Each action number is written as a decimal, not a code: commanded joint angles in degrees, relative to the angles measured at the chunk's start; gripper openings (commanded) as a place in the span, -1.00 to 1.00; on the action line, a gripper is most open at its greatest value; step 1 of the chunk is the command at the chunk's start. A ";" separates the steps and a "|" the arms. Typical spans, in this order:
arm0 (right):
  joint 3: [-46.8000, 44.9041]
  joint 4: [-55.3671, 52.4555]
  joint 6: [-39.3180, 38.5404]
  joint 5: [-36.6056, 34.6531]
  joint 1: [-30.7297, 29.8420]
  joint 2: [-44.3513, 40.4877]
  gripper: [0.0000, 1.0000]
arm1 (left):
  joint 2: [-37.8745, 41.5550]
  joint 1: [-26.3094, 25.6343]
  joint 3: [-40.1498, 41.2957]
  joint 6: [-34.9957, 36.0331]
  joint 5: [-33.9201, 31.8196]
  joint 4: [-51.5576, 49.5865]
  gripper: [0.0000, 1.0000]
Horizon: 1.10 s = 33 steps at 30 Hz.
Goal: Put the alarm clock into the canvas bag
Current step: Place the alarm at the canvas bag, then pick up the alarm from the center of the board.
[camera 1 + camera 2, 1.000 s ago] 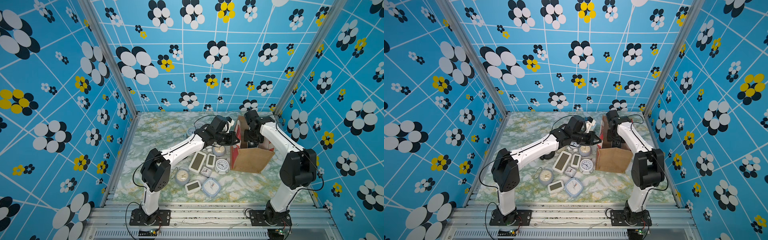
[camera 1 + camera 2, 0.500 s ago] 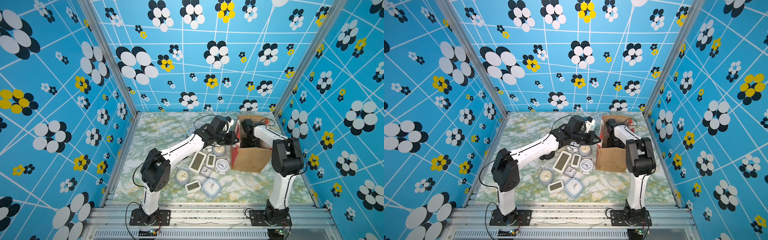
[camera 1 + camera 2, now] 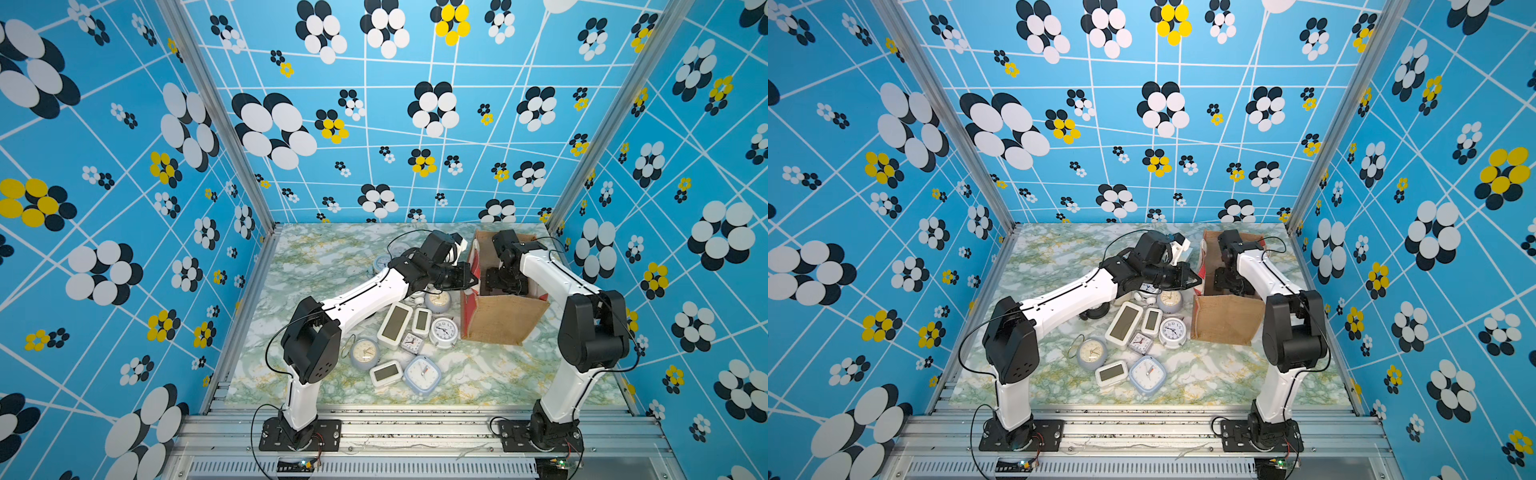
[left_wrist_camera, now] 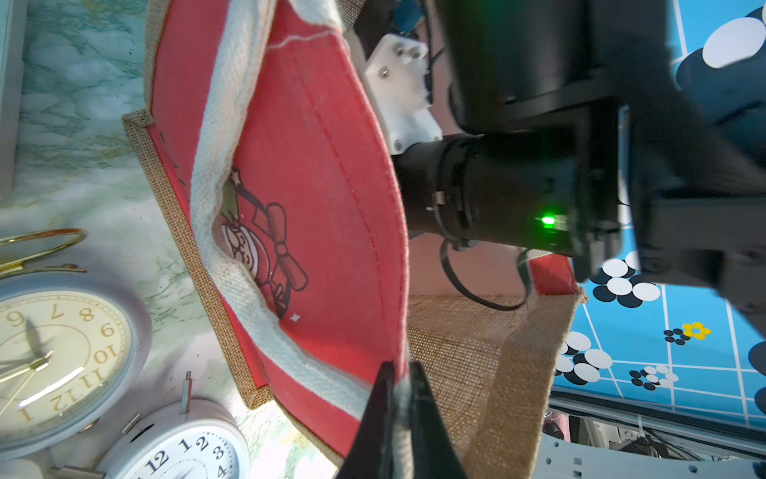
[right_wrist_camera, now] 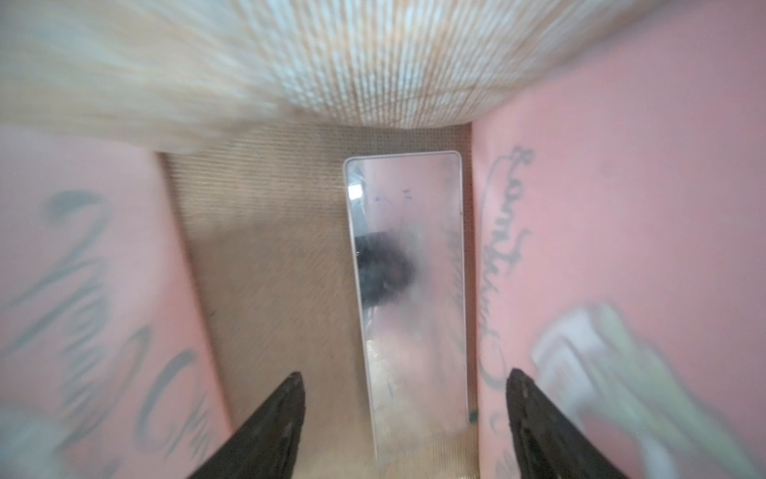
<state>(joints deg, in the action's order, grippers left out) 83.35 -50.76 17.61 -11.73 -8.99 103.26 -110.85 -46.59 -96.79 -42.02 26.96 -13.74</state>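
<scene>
Right claw (image 5: 405, 373) widened, alarm clock (image 5: 408, 269) bagged, left claw (image 4: 401, 367) pinching canvas bag (image 3: 498, 322), script (image 5: 503, 265) blurred

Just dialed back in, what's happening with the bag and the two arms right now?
The left gripper is pinched shut on the rim of the canvas bag, apparently keeping its mouth open. The right gripper is down inside the bag with its jaws open and empty. A flat rectangular alarm clock lies on the bag's floor against one side wall. Several other clocks sit clustered on the marble table beside the bag.
</scene>
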 commanded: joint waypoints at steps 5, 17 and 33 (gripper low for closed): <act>4.71 -8.36 0.31 2.55 0.21 -9.29 0.50 | 0.71 -0.07 -0.89 1.94 -1.40 -2.33 -0.77; 11.20 -13.00 -1.73 4.44 6.71 -21.02 0.23 | -0.34 0.32 -4.01 4.20 -2.15 -4.53 -0.63; 0.18 -9.43 -4.70 7.54 11.98 -23.83 -0.29 | 0.88 0.86 -5.18 7.69 -4.53 -7.11 -0.38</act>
<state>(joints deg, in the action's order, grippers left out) 84.75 -60.86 14.02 -3.73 2.79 79.79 -110.89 -46.41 -100.27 -36.36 23.68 -19.31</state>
